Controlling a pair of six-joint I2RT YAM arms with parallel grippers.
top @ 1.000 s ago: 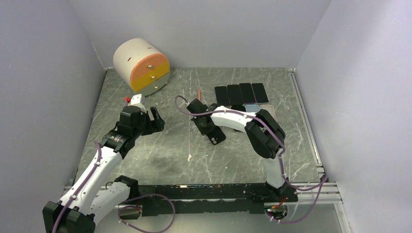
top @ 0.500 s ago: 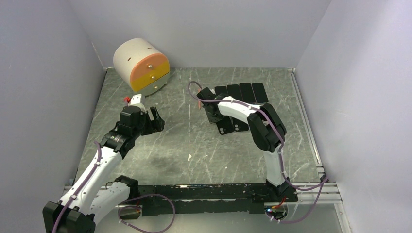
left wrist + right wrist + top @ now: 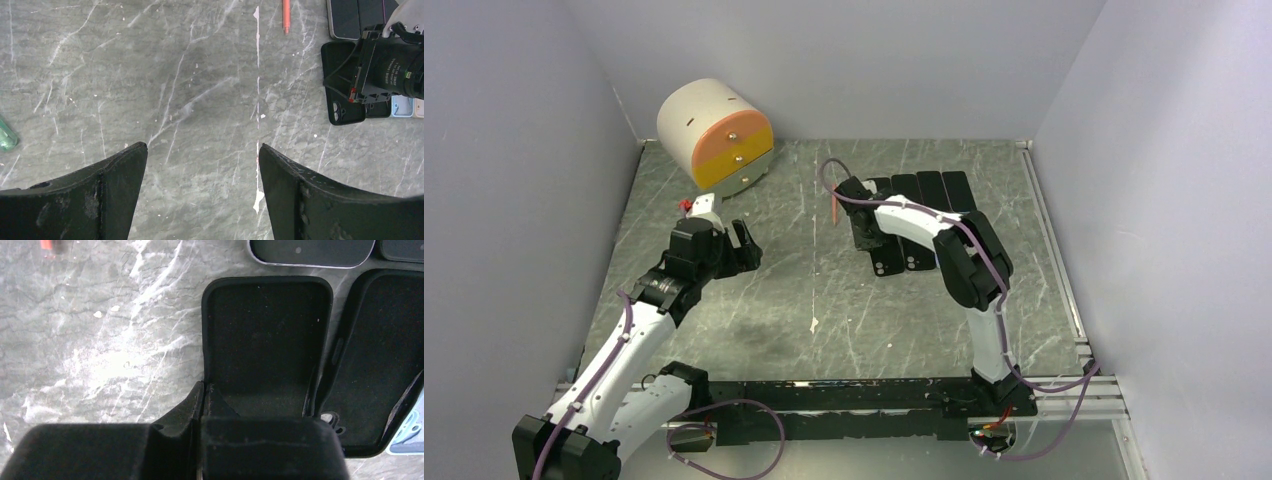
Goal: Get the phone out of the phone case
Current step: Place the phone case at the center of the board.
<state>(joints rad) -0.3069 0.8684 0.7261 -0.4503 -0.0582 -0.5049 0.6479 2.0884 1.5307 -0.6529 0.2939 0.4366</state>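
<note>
1. Grey marbled tabletop [image 3: 754, 300] fills a booth with pale lilac walls. It is seen from above, and two white-and-black arms reach in from 6 o'clock.
2. Right end effector [image 3: 202, 390]: its two black fingers are pressed tight together, pinching the near left rim of a black phone case [image 3: 265, 340].
3. That phone case lies open side up just past the tabletop's centre, toward 1 o'clock. Its dark felt lining is fully exposed, and the camera cutout is at the end nearest the arm bases.
4. Just beside it at 3 o'clock lies a second black case [image 3: 380, 355], also open side up. It lies beside a pale blue case [image 3: 407, 435], of which only a corner shows.
5. At 12 o'clock from the held case, four dark phones [image 3: 921, 190] lie side by side near the far wall.
6. An orange pen [image 3: 834, 208] lies at 10 o'clock from the right end effector, close by.
7. Left end effector [image 3: 201, 147]: it hangs over bare stone at the tabletop's 9 o'clock with its fingers spread wide, gripping nothing, well apart from the cases.
8. A cream, drum-shaped drawer unit [image 3: 717, 135] with orange and yellow drawer fronts stands in the far corner at 11 o'clock.
</note>
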